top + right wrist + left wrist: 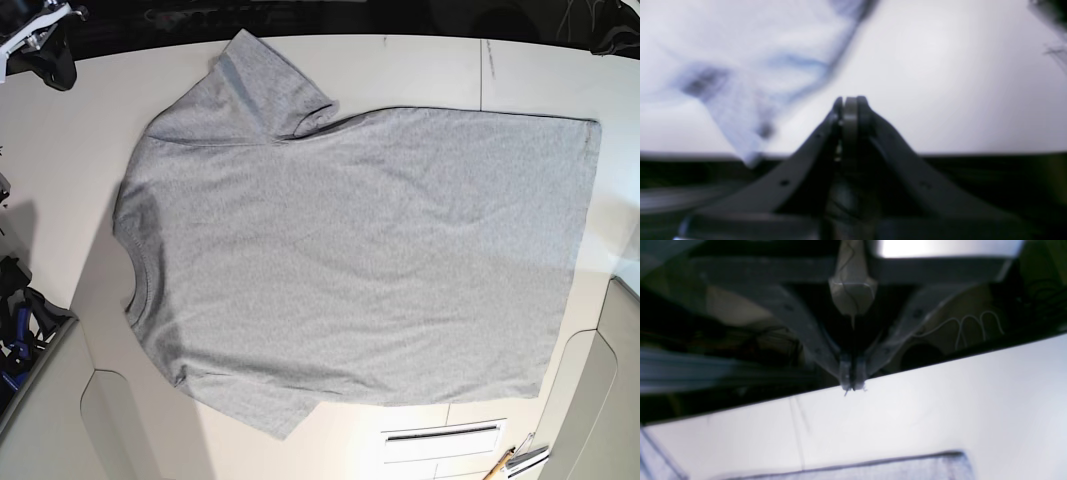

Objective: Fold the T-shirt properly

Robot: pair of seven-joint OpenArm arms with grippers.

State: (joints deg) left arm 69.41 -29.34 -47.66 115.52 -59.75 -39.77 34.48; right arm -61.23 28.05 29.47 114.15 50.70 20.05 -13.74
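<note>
The light heather-grey T-shirt (350, 250) lies spread flat on the white table (430, 70), plain side up, with its collar to the left and its hem to the right. Part of my right gripper shows at the top-left corner of the base view. In the left wrist view my left gripper (852, 386) is shut and empty, seen against the table's edge, and a corner of the T-shirt (907, 468) lies at the bottom of the frame. In the right wrist view my right gripper (849, 100) is shut and empty above bare table, with a blurred sleeve of the T-shirt (740, 110) to its left.
A seam (483, 70) crosses the table at the back. White rounded panels (600, 400) flank the front corners. Dark gear (25, 320) stands at the left edge and a small tool-like object (518, 460) lies at the front right. Cables (973, 326) lie beyond the table's edge.
</note>
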